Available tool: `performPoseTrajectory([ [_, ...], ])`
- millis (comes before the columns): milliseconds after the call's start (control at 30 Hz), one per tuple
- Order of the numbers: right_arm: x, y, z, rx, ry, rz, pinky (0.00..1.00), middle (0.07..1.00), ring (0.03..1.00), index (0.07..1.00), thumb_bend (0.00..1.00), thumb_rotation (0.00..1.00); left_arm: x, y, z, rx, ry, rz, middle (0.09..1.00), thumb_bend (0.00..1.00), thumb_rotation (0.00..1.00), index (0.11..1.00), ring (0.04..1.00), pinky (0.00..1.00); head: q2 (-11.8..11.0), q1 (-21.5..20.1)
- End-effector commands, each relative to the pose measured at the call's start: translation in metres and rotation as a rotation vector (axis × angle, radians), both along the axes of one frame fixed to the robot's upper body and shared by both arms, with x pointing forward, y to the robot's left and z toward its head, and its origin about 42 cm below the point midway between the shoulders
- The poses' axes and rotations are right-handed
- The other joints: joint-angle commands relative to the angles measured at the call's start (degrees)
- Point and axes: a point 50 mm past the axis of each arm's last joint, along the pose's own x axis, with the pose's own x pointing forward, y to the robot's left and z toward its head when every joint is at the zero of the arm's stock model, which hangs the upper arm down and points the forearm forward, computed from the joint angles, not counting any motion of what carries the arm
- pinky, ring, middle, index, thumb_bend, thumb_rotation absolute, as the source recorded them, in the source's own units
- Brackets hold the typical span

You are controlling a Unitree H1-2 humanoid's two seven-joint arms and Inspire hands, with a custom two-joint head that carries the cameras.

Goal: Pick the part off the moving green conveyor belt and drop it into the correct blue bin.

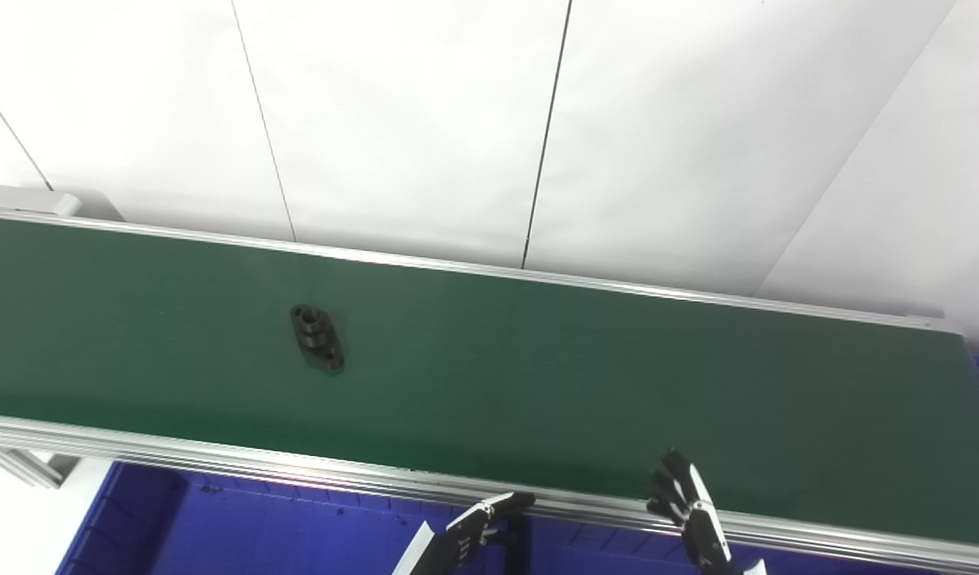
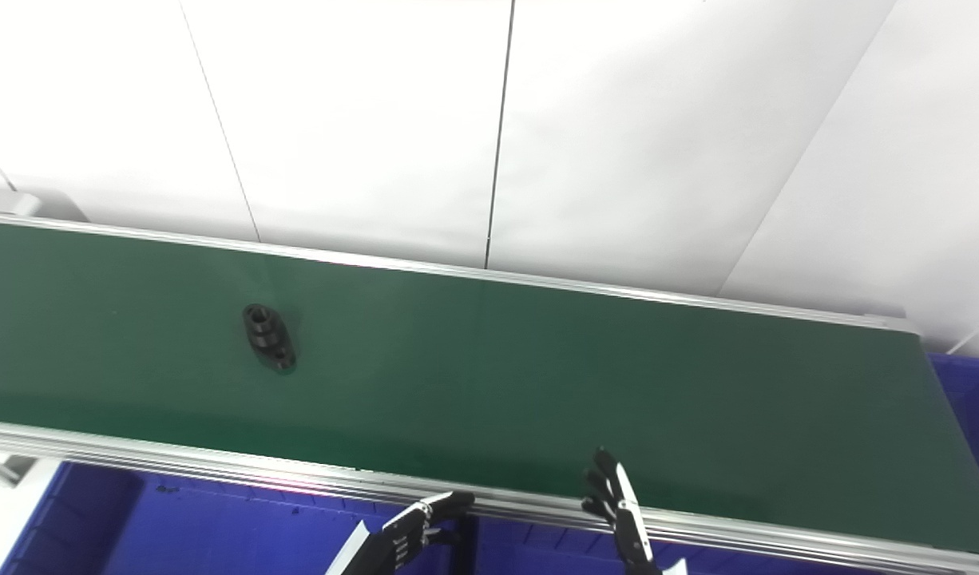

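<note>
White wall panels (image 1: 410,120), smooth and matte and split by thin dark seams, filled the far half of the scene behind a long conveyor. The green conveyor belt (image 1: 537,359) was flat and dull in finish, running left to right with a slight tilt across the picture, and edged by bright ribbed aluminium rails (image 1: 218,459) on its near side and a thinner rail on its far side.

The part (image 1: 317,337) lay on the belt left of centre, about midway between the two rails. It was black, a small oval flange with a raised round boss at its far end and what looked like a hole nearer its other end. Its long axis ran across the belt, from far-left to near-right, the boss end pointing toward the wall.

Well apart from it, at the near rail right of centre, the two hands rose from the bottom edge. The left hand (image 1: 477,527) was black with white backing, its fingers loosely curled and pointing right beside the rail, holding nothing. The right hand (image 1: 685,499) stood upright over the belt's near edge, fingers slightly spread and empty.

Below the rail sat a blue bin (image 1: 242,527) of glossy plastic with ribbed walls, and another blue bin (image 2: 973,399) showed at the belt's right end.
</note>
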Motion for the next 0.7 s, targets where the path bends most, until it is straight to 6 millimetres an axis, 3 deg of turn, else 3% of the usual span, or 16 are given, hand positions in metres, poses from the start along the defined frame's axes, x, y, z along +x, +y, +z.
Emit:
performPoseTrajectory([
  [0, 0.010, 0.003, 0.016, -0.026, -0.078, -0.005, 0.77, 0.931, 0.881, 0.962, 0.72, 0.95, 0.005, -0.014, 0.011, -0.051, -0.060, 0.008, 0.881, 0.89, 0.72, 0.820, 0.866, 0.76, 0.1, 0.0],
  [267, 0.047, 0.012, 0.038, -0.157, -0.129, -0.022, 0.74, 0.964, 0.882, 0.995, 0.74, 0.98, 0.005, -0.014, 0.010, -0.042, -0.063, 0.001, 0.881, 0.90, 0.72, 0.814, 0.867, 0.77, 0.0, -0.4],
  [667, 0.124, 0.019, 0.070, -0.283, -0.232, -0.022, 0.71, 0.944, 0.881, 0.973, 0.82, 1.00, 0.007, -0.020, 0.010, -0.041, -0.063, -0.015, 0.885, 0.89, 0.72, 0.828, 0.865, 0.74, -0.3, -0.3],
])
